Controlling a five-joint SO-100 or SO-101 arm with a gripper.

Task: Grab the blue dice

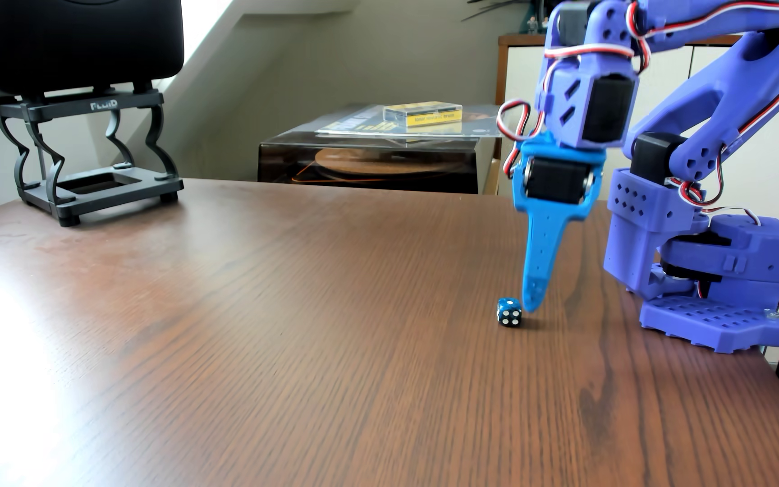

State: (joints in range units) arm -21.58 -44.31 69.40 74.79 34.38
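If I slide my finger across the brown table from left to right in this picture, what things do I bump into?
Black speaker stand → blue dice → tip of the bright blue gripper, right beside the dice → purple robot base.

Brown wood-grain table (284,328) carries blue dice (509,318), black stand (88,159) (far corner), arm base (715,323)

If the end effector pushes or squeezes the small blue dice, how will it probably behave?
The blue dice looks like glossy hard plastic, so it probably stays stiff but may slip from a grip. It is tiny beside the end effector, so likely light. On the smooth wooden table, a push would probably slide or tumble it.
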